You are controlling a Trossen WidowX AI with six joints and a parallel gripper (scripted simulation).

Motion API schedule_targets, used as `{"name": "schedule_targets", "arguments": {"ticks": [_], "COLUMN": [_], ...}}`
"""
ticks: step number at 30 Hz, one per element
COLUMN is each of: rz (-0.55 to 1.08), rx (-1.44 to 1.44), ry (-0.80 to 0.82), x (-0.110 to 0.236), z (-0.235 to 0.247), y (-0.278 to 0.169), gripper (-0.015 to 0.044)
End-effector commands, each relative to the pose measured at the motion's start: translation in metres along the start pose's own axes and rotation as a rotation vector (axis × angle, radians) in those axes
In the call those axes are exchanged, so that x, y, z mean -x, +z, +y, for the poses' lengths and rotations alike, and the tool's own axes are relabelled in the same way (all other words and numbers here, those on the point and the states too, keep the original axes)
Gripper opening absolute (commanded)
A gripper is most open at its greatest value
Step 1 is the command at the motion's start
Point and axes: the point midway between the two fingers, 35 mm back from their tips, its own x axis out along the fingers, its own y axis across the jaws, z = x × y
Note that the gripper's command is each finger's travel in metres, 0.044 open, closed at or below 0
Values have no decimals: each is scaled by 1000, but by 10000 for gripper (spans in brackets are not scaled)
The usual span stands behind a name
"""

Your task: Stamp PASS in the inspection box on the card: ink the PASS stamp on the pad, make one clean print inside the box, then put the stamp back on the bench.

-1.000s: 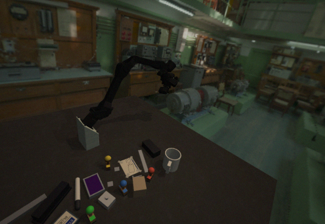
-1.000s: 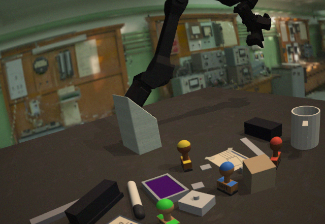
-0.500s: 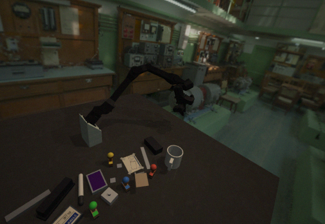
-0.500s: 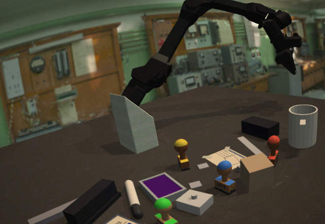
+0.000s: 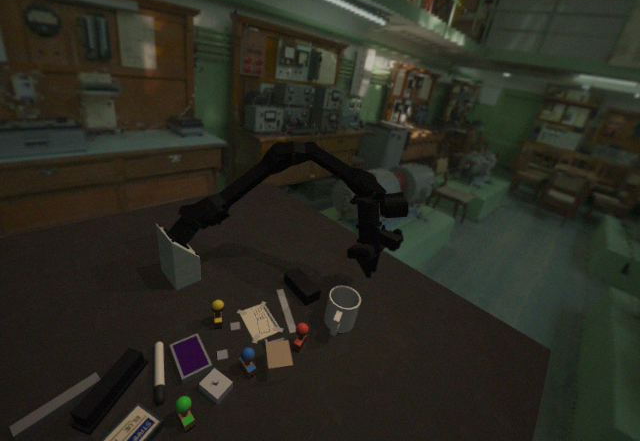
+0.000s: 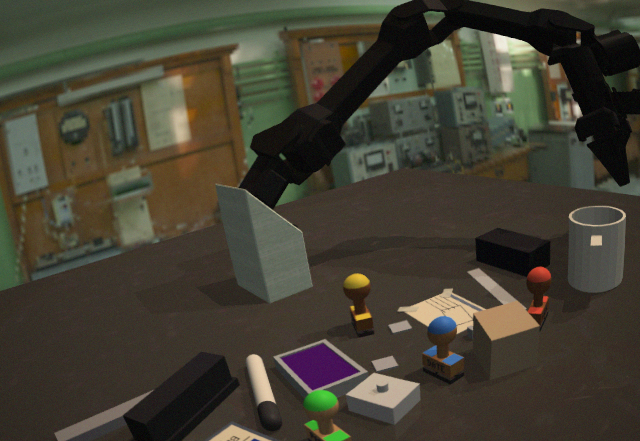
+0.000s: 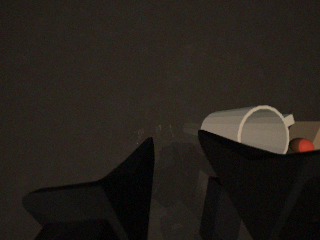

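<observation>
Dark bench [image 5: 439,374], old lab behind. My gripper [image 5: 368,265] half-apart, empty, hovering just behind mug [image 5: 342,308]; red-knobbed stamp [image 5: 300,334] beside mug, probably my target.

Dark bench [image 5: 439,374] — stamps, ink pad [image 5: 190,355], card [image 5: 260,321], mug [image 5: 342,308].

- The green stamp [image 6: 321,411] is cut off by the exterior view's bottom edge.
- The stamps' lettering is too small to read.
- The red stamp [image 7: 301,145] is mostly hidden behind the hand [image 7: 176,145] in the wrist view.
</observation>
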Motion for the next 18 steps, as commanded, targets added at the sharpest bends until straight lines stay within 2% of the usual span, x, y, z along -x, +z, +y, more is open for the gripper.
{"name": "schedule_targets", "arguments": {"ticks": [1, 10, 18], "rz": [62, 220, 350], "rx": [-24, -69, -129], "ry": [-86, -168, -124], "x": [-21, -47, -52], "z": [-69, -216, -340], "y": [8, 1, -39], "gripper": [212, 212, 212]}}
